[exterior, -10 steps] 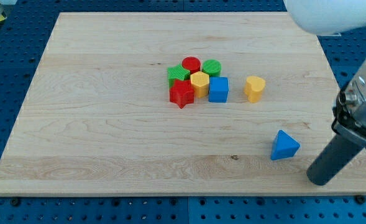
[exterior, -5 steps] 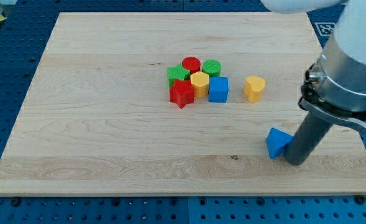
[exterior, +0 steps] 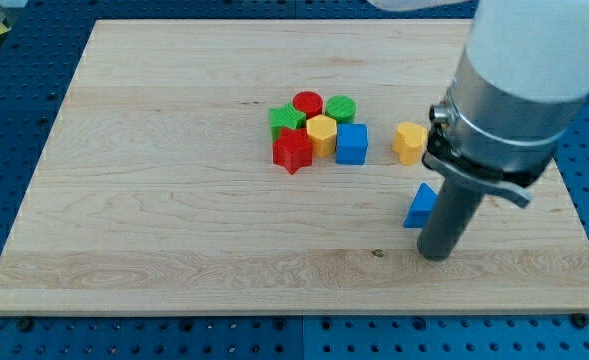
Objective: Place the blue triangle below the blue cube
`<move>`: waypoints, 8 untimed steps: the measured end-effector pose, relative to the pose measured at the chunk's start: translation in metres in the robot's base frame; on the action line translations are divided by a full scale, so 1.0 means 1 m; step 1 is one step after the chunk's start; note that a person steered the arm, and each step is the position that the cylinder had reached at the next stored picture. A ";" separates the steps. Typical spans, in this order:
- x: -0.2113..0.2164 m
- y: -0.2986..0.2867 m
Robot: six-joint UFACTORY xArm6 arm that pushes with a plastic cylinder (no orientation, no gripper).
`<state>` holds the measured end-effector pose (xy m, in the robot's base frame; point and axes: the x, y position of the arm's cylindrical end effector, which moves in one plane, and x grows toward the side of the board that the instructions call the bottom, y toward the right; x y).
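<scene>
The blue triangle (exterior: 420, 207) lies on the wooden board, right of centre, partly hidden behind my rod. My tip (exterior: 435, 254) rests on the board at the triangle's lower right, touching it. The blue cube (exterior: 351, 144) sits up and to the left of the triangle, at the right end of a cluster of blocks.
The cluster holds a red star (exterior: 293, 151), a yellow hexagon (exterior: 321, 130), a green block (exterior: 286, 120), a red cylinder (exterior: 308, 103) and a green cylinder (exterior: 340, 106). A yellow block (exterior: 407, 142) stands just above the triangle. The board's right edge (exterior: 564, 190) is near.
My tip has swept leftward from the board's right edge, met the blue triangle and pushed it left and slightly up towards the yellow block.
</scene>
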<state>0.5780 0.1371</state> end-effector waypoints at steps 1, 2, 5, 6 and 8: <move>0.014 0.025; 0.004 0.044; -0.011 0.044; -0.011 0.044; -0.029 0.040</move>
<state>0.5494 0.1776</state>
